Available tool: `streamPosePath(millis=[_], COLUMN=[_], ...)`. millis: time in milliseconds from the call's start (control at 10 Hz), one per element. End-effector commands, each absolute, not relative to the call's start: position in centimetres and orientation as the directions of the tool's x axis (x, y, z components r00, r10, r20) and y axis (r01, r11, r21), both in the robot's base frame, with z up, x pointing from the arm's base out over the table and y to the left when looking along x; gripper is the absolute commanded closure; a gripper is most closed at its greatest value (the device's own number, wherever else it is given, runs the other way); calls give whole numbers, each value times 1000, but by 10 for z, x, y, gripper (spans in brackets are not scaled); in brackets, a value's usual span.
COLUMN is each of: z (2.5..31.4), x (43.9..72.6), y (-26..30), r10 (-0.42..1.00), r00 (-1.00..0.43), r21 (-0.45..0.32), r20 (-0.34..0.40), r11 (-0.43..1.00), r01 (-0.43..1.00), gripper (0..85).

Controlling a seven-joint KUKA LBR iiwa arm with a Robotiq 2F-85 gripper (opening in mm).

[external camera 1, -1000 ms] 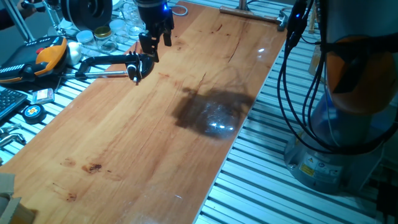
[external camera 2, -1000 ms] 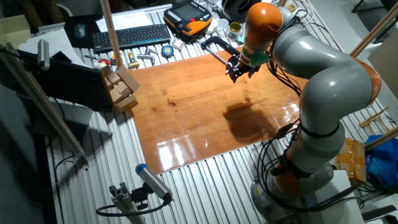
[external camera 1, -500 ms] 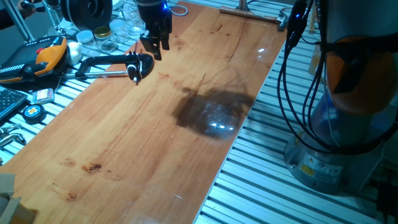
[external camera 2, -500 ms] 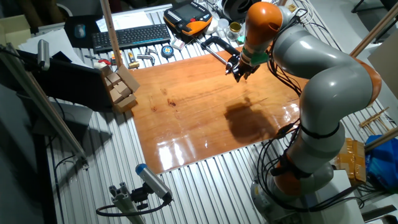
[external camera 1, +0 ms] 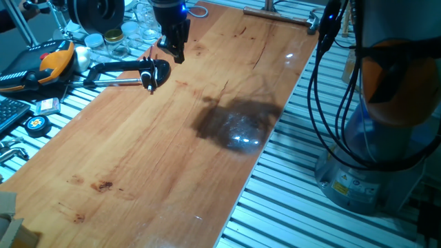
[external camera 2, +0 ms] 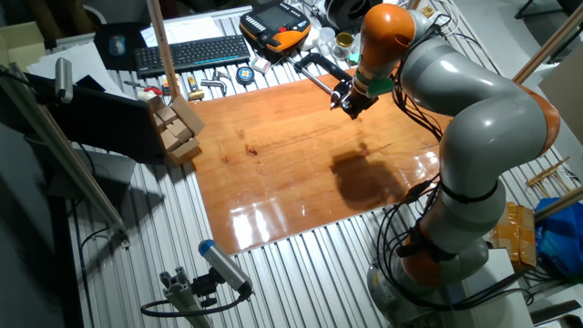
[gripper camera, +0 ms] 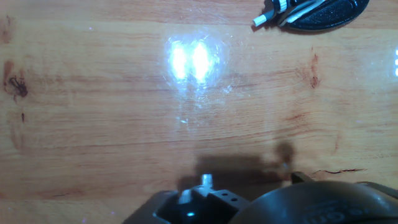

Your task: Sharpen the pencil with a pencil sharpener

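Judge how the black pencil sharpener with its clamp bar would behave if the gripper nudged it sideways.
The pencil sharpener looks rigid, so it would probably shift as one piece. Its long clamp bar sticks out past the edge of the wooden table, so it likely pivots rather than rolls. The glossy wood may let it slide.

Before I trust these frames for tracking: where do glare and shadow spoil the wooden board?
Hand view: twin bright glare spots wash out the grain. One fixed view: the arm's dark shadow with a small glint. The other fixed view: sheen near the board's front edge.
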State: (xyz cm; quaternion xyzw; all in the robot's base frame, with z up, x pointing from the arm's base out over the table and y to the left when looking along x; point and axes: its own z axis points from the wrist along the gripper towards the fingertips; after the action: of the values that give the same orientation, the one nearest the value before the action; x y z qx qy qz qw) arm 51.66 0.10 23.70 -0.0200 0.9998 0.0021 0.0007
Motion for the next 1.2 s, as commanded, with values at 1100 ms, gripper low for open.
streamPosePath(millis=[1100], z=[210], x=[528], y=[1], r10=[66], r00=[-996], r21=[-14], r20=[-67], r11=[998], r01=[67], gripper=[850])
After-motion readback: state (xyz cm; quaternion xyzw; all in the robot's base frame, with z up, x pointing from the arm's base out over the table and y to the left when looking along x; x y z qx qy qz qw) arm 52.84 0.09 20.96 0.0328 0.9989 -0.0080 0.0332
